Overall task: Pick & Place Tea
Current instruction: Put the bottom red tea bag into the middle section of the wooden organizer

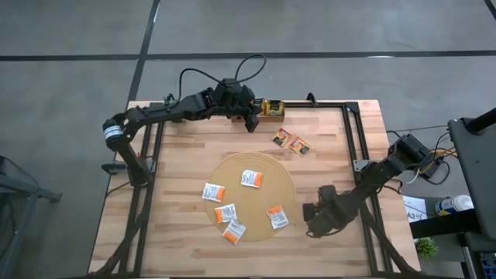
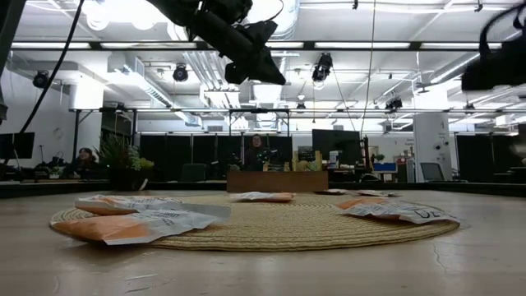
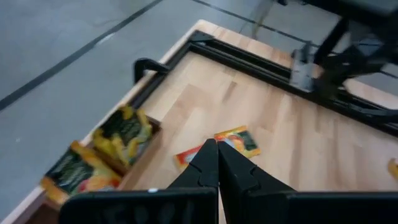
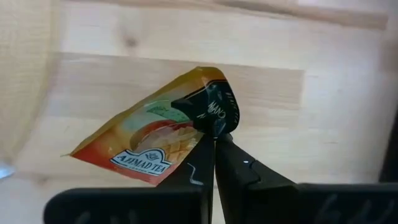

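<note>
One sachet (image 4: 155, 140) is pinched by its dark corner in the right gripper (image 4: 214, 134), whose fingers are pressed together on it; the orange wrapper reads "AHMAD TEA" on a dark blue label, with more white lettering on the folded corner that cannot be read. In the high view this gripper (image 1: 314, 217) sits low near the table's right edge, just beside the round mat (image 1: 260, 167).

Five white-and-orange sachets (image 1: 214, 191) lie on the mat, four in its near half and one towards its far side; their printing is too small to read. Two more orange sachets (image 1: 291, 141) lie touching on bare wood between the mat and the far edge.

At the far edge stands a small wooden tray (image 3: 152, 127) holding dark green and yellow sachets (image 3: 124, 132), upright in its compartments; another green one (image 3: 78, 171) sits at its end. The left gripper (image 3: 217, 149) hangs above the table beside this tray, fingers pressed together with nothing between them.
</note>
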`<act>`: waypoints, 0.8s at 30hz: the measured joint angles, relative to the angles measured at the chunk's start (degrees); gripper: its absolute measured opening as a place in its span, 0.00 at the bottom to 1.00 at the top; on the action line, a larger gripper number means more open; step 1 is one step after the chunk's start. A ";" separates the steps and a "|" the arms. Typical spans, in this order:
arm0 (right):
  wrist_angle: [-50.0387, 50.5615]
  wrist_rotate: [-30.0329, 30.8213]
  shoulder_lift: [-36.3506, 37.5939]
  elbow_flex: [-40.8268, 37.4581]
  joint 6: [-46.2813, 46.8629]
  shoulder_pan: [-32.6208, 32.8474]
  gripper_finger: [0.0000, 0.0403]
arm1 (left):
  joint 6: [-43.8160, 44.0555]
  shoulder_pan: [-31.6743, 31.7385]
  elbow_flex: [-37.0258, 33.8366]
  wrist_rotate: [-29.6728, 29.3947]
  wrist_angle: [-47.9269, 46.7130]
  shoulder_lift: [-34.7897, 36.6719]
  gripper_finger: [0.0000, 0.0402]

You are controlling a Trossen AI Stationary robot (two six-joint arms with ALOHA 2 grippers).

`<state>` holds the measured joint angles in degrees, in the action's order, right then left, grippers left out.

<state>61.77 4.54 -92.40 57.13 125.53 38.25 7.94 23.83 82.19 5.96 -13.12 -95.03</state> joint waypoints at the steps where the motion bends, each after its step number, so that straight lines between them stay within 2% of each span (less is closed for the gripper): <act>1: 1.11 0.77 0.39 1.01 -0.13 -0.14 0.02 | 0.02 0.00 0.00 1.22 0.11 0.18 0.00; 7: 10.90 7.28 0.89 5.48 -6.36 -1.23 0.02 | 3.70 0.07 0.02 8.40 2.97 1.01 0.00; 13: 15.73 16.40 0.94 8.73 -19.61 -5.82 0.02 | 8.65 0.15 0.02 13.78 4.16 2.04 0.03; 19: 16.20 24.61 0.96 11.43 -40.76 -13.74 0.02 | 10.07 0.24 0.02 14.88 2.88 3.70 0.16; 24: 16.01 33.28 0.96 13.98 -58.64 -20.46 0.02 | 10.04 0.35 0.62 17.16 -3.67 5.05 0.30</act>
<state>77.78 37.81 -91.44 71.11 66.89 17.79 17.99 24.18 82.81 23.11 -16.80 -89.98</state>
